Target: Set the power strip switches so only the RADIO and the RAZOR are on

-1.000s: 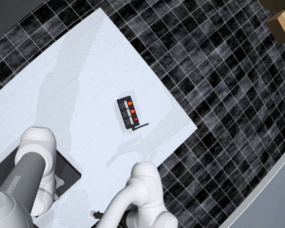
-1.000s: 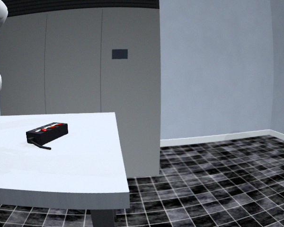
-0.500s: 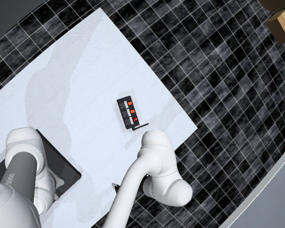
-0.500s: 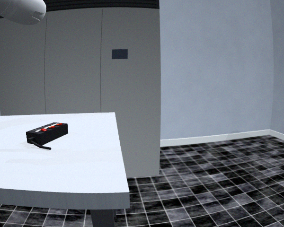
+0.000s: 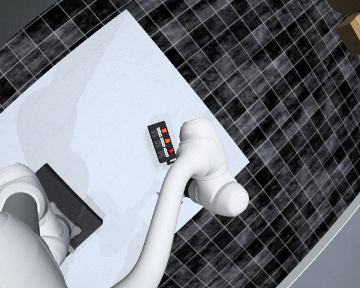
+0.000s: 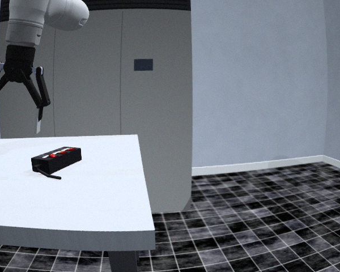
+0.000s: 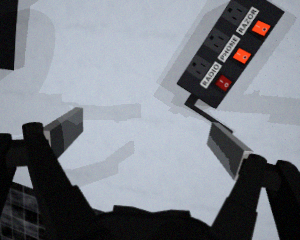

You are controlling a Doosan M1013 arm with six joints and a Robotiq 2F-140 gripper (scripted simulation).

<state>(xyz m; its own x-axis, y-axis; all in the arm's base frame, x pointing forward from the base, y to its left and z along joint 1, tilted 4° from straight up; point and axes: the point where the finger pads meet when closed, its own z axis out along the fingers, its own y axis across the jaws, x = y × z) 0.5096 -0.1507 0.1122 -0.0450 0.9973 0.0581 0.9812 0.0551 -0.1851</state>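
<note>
the gripper hangs with fingers spread wide and empty above the desk, where the black power strip lies flat near the edge. a broad fingertip could tip two neighbouring rockers at once or shove the strip. the razor switch and phone switch look bright orange, the radio switch darker red.

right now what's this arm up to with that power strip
The arm's open gripper hangs above the white table, empty and not touching anything. The black power strip lies flat, right way up. Its RAZOR switch and PHONE switch glow bright orange, while the RADIO switch looks darker red. No switch has been pressed yet.
</note>
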